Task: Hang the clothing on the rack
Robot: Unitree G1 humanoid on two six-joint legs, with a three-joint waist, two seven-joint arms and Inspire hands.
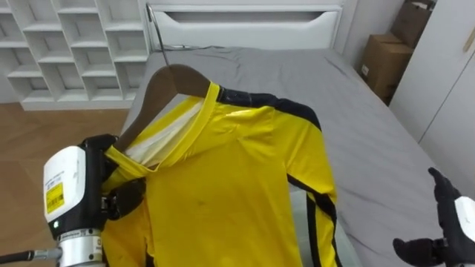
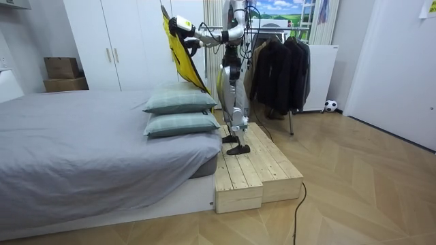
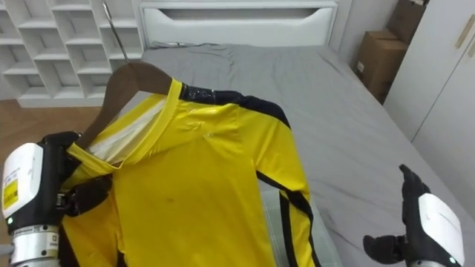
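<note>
The left hand point(image 1: 102, 176) is closed on the yellow shirt point(image 1: 223, 185) at its near shoulder, fingers curled into the cloth just below the collar. It seems to clamp the end of the wooden hanger point(image 1: 167, 80) under the fabric, though the cloth hides that contact. From this hand the hanger rises up and away, its metal hook point(image 1: 152, 30) farthest off. The shirt spreads from the hand toward the robot's right, with one black-trimmed sleeve hanging on the far side.

The right hand point(image 1: 447, 222) hovers low, well apart from the shirt's right edge, fingers straight and holding nothing.

Beyond both hands lies the grey bed point(image 1: 371, 126). In the room view the robot stands upright on a wooden platform point(image 2: 252, 163), with the shirt held high above two pillows point(image 2: 180, 102).
</note>
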